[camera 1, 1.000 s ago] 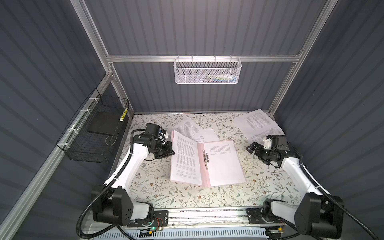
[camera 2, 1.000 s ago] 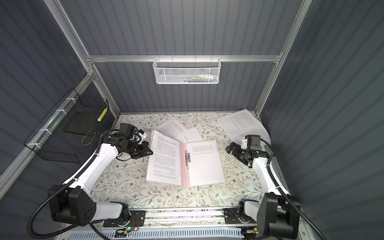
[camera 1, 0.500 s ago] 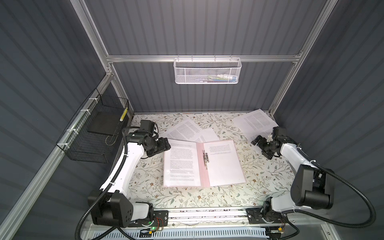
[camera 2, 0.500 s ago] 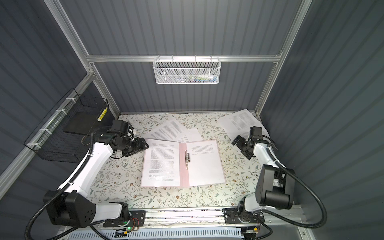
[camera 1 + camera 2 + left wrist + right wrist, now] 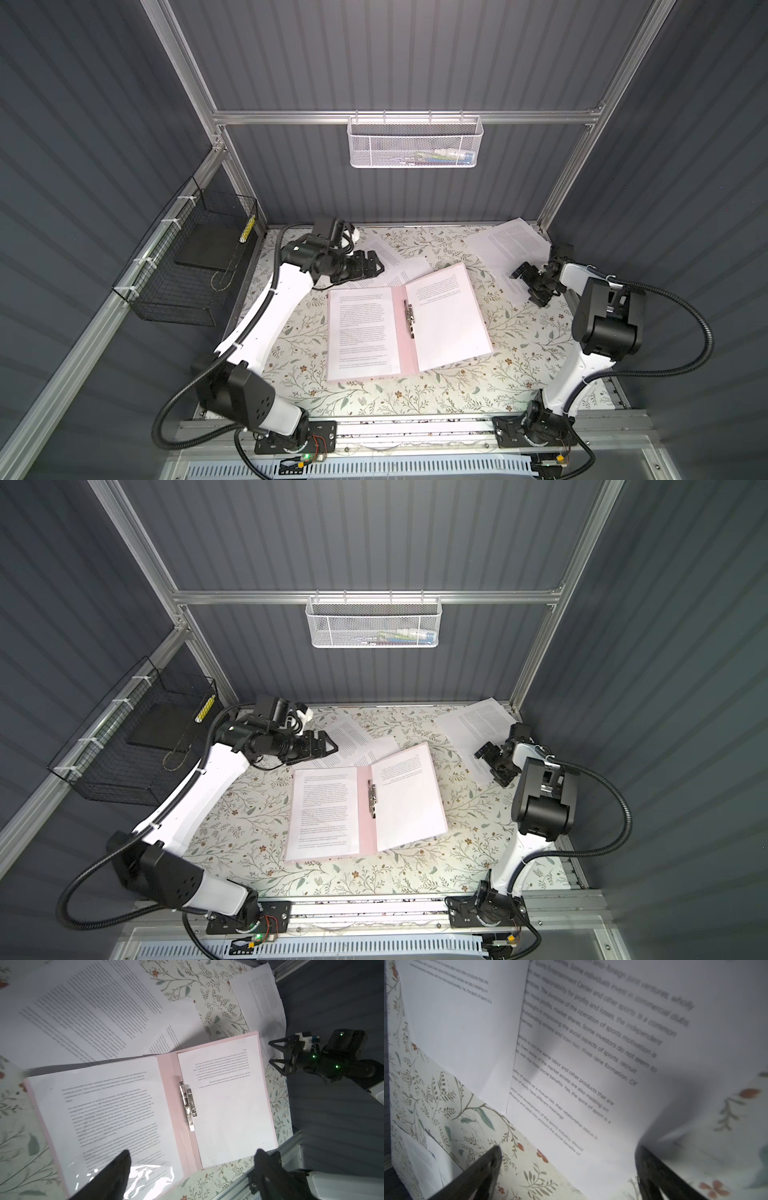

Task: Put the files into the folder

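The pink folder [image 5: 405, 353] lies open in the middle of the flowered tabletop [image 5: 299, 345], with a printed sheet on each half and a metal clip [image 5: 409, 318] on the spine. More files [image 5: 515, 245] lie loose at its 12 and 2 o'clock. The left gripper [image 5: 377, 266] is at 11 o'clock, and the right gripper [image 5: 528, 287] is at 2 o'clock over loose sheets.

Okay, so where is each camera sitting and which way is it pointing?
Both top views: high over the arm bases, looking down at the table, the open folder, left arm, right arm, left gripper and right gripper, both open.
Left wrist: on the left arm, facing down across the folder; own fingertips show, right gripper beyond.
Right wrist: close over loose files; own fingertips show.
Shared: left wrist and top views both show the folder's metal clip and right gripper.
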